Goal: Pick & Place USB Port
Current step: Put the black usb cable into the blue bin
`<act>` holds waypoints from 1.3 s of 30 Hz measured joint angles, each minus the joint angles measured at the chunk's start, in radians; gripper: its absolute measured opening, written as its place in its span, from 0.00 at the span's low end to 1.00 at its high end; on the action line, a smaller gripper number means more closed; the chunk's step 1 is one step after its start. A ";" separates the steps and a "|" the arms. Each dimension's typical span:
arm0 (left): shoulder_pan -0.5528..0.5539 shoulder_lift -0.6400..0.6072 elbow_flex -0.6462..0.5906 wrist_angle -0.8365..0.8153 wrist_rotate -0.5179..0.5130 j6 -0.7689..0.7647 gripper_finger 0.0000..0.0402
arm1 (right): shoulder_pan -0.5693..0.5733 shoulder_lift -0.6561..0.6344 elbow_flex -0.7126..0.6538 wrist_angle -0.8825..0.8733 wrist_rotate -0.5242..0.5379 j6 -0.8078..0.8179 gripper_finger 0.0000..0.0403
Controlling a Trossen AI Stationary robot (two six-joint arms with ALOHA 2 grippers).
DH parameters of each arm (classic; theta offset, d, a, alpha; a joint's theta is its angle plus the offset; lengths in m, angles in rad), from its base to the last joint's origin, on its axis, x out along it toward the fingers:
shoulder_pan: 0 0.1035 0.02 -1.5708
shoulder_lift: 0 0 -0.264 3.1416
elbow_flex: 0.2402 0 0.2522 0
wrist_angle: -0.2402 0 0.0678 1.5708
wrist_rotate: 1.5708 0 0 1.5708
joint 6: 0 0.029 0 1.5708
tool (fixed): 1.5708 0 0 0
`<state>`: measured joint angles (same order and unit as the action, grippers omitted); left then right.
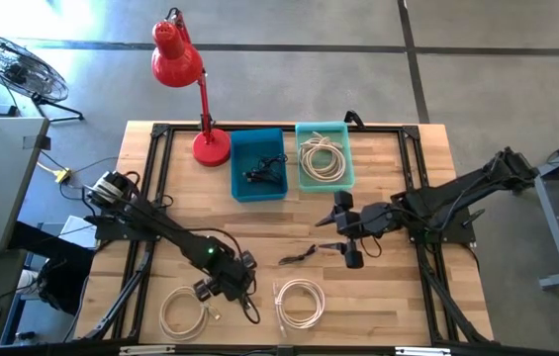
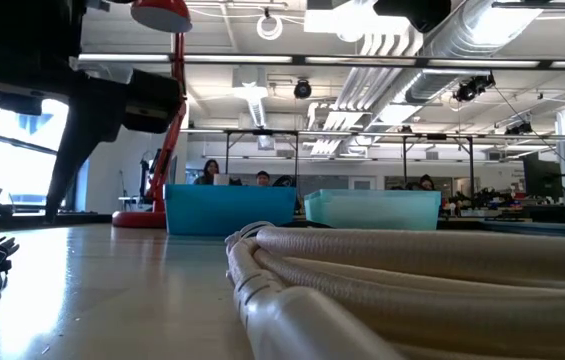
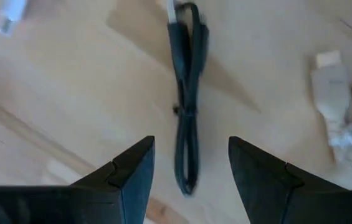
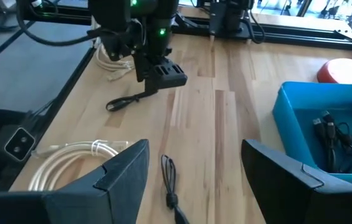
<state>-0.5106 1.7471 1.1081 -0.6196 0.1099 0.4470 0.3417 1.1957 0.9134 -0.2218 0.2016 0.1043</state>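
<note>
**Black cable lies loose between two open claws**

White coiled cable (image 2: 382, 290) fills the foreground of the low view, lying on the wooden surface (image 1: 378, 297). Left claw (image 1: 222, 290) hovers near the front edge, between two white coils (image 1: 182, 311), its fingers (image 3: 132, 171) apart and holding nothing; through its wrist camera a black cable (image 3: 187, 106) lies flat on the wood below the gap. Right claw (image 1: 350, 240) hangs over the middle of the surface, jaws wide and empty, with a small black cable (image 1: 299, 256) just beside it. Behind, a blue bin (image 1: 258, 164) holds dark cables and a teal bin (image 1: 325, 155) holds a white coil. A red lamp (image 1: 182, 69) stands beside the blue bin.
</note>
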 joint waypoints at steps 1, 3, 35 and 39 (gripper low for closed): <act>0.000 0.003 0.000 0.002 -0.003 0.008 0.50 | 0.003 0.000 0.000 0.001 0.000 0.000 0.61; 0.000 0.003 -0.002 -0.002 0.003 0.022 0.49 | 0.009 0.000 0.000 0.002 0.000 0.001 0.61; 0.046 -0.003 0.134 -0.206 -0.321 0.147 0.01 | 0.126 0.000 0.000 0.002 0.176 -0.035 0.61; 0.063 -0.004 0.300 -0.351 -0.609 0.179 0.01 | 0.125 0.000 0.000 0.002 0.240 -0.067 0.61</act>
<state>-0.4473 1.7428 1.4085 -0.9705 -0.4995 0.6259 0.4671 1.1957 0.9134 -0.2199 0.4413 0.0376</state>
